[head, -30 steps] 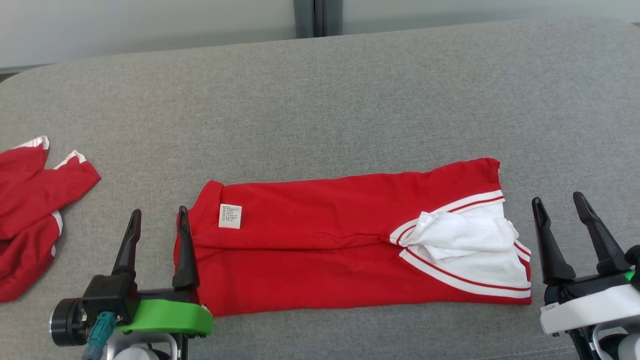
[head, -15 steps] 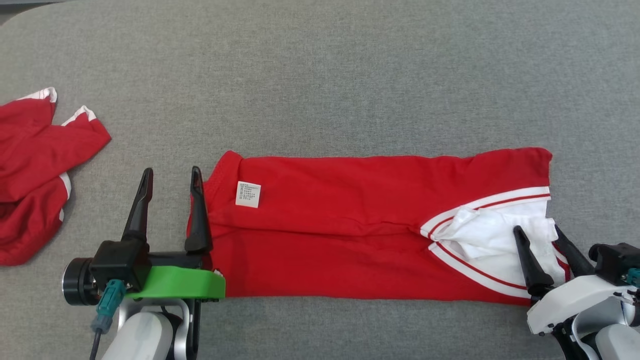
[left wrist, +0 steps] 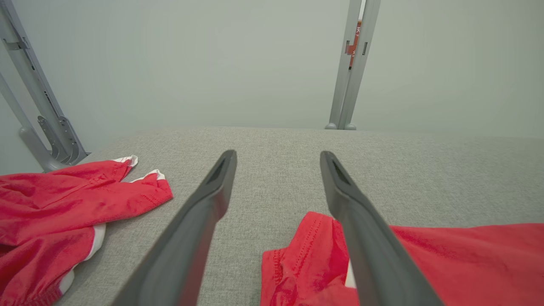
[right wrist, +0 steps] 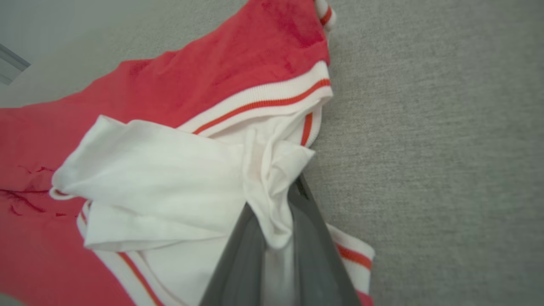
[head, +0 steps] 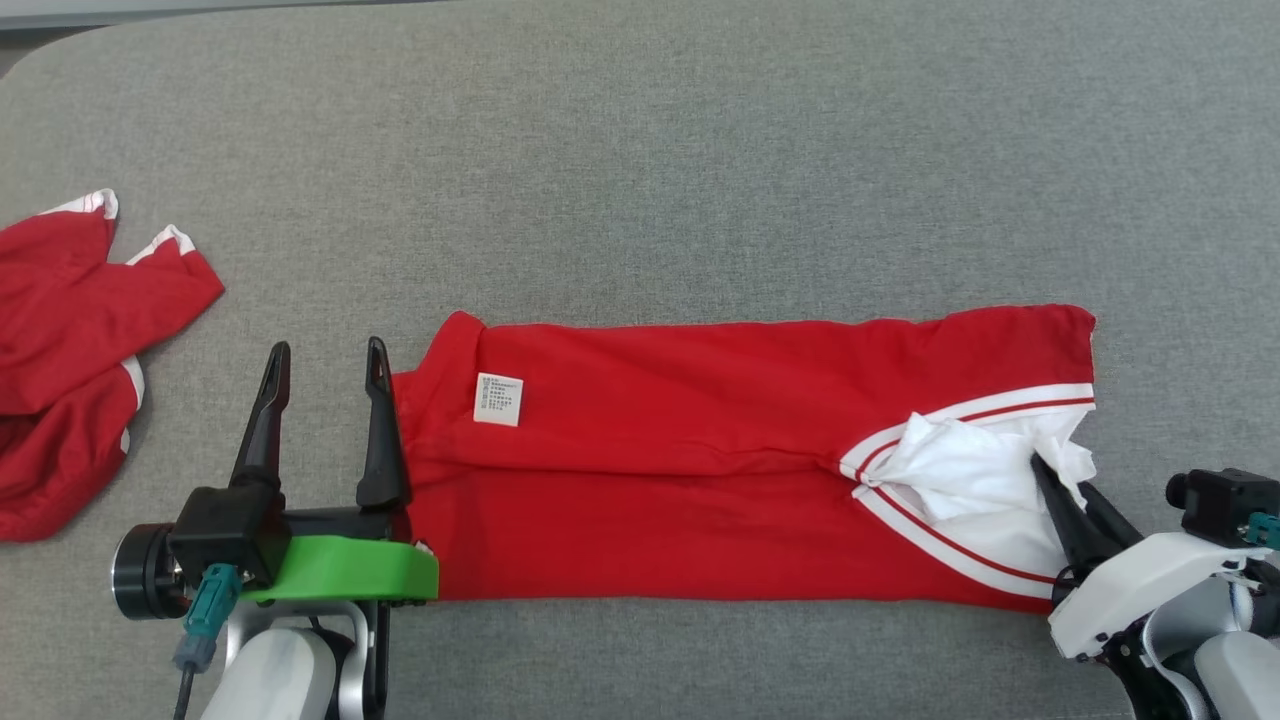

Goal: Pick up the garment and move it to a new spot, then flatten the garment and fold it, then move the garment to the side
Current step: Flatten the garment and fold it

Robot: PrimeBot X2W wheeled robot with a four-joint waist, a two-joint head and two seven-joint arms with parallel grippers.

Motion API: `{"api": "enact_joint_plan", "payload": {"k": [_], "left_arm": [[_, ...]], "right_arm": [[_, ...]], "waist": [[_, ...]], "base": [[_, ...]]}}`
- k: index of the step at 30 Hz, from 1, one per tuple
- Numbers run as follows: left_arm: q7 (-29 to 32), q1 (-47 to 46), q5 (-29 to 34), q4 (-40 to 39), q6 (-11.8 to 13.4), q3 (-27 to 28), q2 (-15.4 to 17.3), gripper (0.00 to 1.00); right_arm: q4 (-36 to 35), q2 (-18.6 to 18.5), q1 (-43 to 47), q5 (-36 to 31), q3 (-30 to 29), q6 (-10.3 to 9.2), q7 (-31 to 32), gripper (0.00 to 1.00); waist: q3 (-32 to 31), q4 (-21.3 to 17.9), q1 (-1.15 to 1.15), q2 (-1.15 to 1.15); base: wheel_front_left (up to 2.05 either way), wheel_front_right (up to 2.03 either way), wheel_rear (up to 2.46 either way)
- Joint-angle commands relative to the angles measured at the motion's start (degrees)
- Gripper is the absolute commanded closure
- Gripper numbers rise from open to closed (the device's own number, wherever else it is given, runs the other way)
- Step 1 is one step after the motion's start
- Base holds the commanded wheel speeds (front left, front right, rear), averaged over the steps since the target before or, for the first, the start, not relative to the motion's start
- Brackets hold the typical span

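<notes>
The garment point(head: 700, 470) is red with white striped trim and a white care label, lying folded lengthwise across the grey surface. My right gripper point(head: 1045, 470) is shut on the bunched white cloth at its right end, and the right wrist view shows the fabric point(right wrist: 272, 204) pinched between the fingers. My left gripper point(head: 322, 365) stands open at the garment's left end, its right finger point(left wrist: 361, 229) lying over the red hem point(left wrist: 297, 255) and its left finger over bare cushion.
A second red garment point(head: 70, 350) with white trim lies crumpled at the far left. The grey cushion point(head: 640, 180) stretches bare behind the garment. Grey metal posts point(left wrist: 355, 63) stand against the pale wall beyond the far edge.
My right gripper moved in over the white end of the garment and shut on it. The head camera tilted down. The left gripper stayed open at the left hem.
</notes>
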Motion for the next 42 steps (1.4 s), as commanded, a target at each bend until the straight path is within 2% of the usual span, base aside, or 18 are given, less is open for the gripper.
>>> {"api": "enact_joint_plan", "payload": {"k": [1,11,14,19,22,27,31,36,42], "left_arm": [[-0.2,0.8,0.4,0.2,-0.2,0.4,-0.1,0.00],[-0.2,2.0,1.2,0.4,-1.1,1.8,-0.7,0.00],[-0.2,2.7,1.4,0.5,-1.2,2.3,-0.7,0.00],[-0.2,2.8,1.8,0.2,-1.6,3.0,-0.9,0.00],[-0.2,2.8,2.1,0.1,-1.7,3.3,-1.0,0.00],[-0.2,2.6,2.3,0.3,-2.0,3.5,-1.3,0.00],[-0.2,1.9,2.6,0.5,-2.4,3.4,-1.9,0.00],[-0.1,0.7,2.8,1.1,-3.2,2.9,-3.3,0.00],[-0.1,0.0,3.3,2.2,-4.2,3.3,-4.7,0.00]], "right_arm": [[0.2,-1.3,0.7,0.4,-1.2,-0.14,0.0,1.00],[0.2,-7.6,2.3,1.3,-8.3,-0.13,0.9,1.00],[-3.5,-8.2,1.4,1.4,-7.4,-0.12,3.0,1.00],[-14.5,-7.8,-0.2,-0.1,-2.9,-0.11,9.7,1.00],[-20.3,-6.5,-2.1,-0.8,1.1,-0.10,13.9,1.00],[-23.8,-1.4,-5.9,0.6,9.6,-0.09,17.2,1.00],[-21.0,4.4,-9.7,1.3,15.7,-0.08,16.4,1.00],[-13.1,10.5,-13.1,2.0,21.9,-0.08,13.5,1.00],[-3.8,12.8,-15.9,2.8,26.4,-0.08,8.3,1.00]], "waist": [[-1.0,-0.8,0.00,0.00],[-3.3,-2.7,0.00,0.00],[-4.2,-3.2,0.00,0.00],[-5.4,-3.6,0.00,0.00],[-5.8,-3.4,0.00,0.00],[-5.8,-2.5,0.00,0.00],[-5.3,-1.2,0.00,0.00],[-4.4,1.0,0.00,0.00],[-3.5,2.4,0.00,0.00]], "base": [[0.00,0.00,0.00],[0.00,0.00,0.00],[0.00,0.00,0.00],[0.00,0.00,0.00],[0.00,0.00,0.00],[0.00,0.00,0.00],[0.00,0.00,0.00],[0.00,0.00,0.00],[0.00,0.00,0.00]]}}
